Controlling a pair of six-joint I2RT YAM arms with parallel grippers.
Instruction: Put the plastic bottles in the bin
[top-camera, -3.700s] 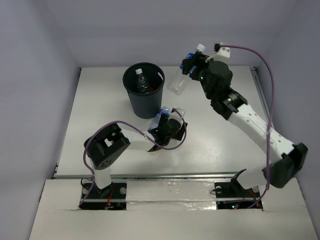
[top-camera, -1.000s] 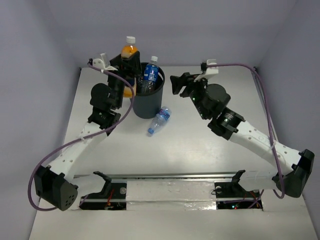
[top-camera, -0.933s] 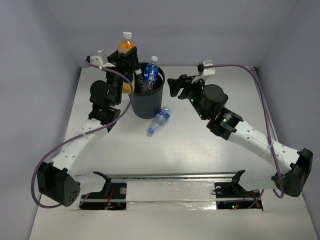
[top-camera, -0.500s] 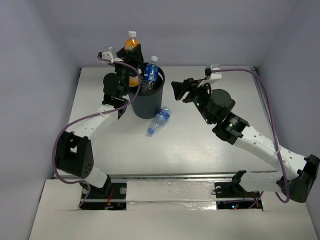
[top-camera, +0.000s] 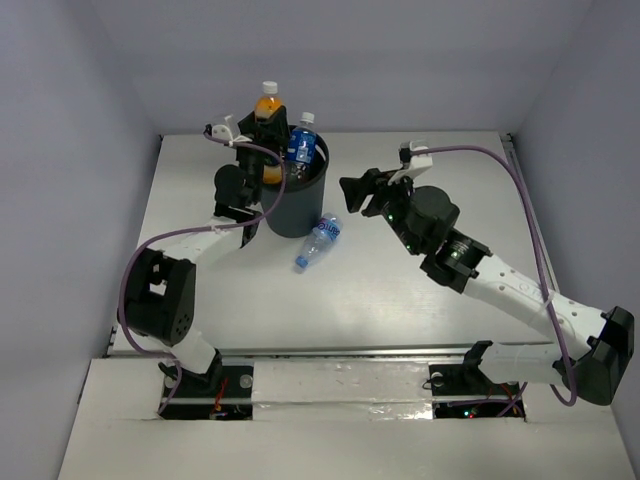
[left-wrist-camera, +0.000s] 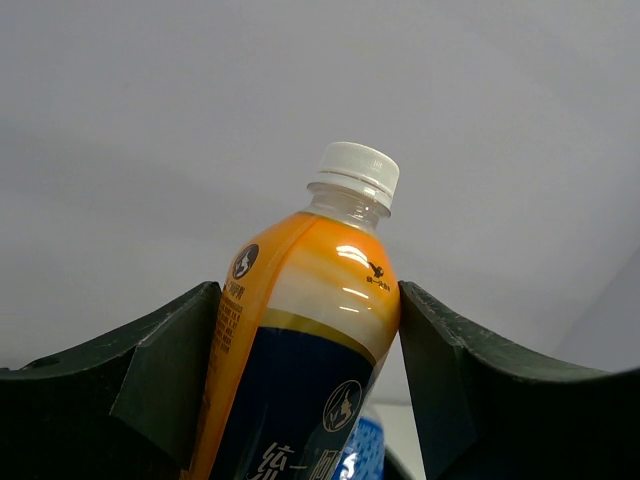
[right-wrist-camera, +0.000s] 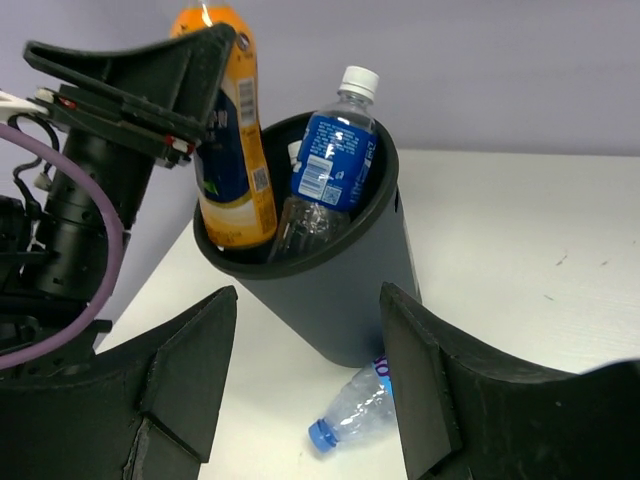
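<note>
The top view looks down from above and behind the arm bases, taking in the whole worktop (top-camera: 400, 300), with the bin (top-camera: 295, 210) toward its far edge. The left wrist camera sits very close at the bin's left rim, looking up along the orange bottle (left-wrist-camera: 300, 330). The right wrist camera looks slightly down from the bin's right, close by. All three views share that bottle.

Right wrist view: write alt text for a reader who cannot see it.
The left gripper holds an orange-filled bottle upright, its base inside the black bin, beside a blue-labelled bottle standing in it. Another clear bottle lies on the white table at the bin's foot.
</note>
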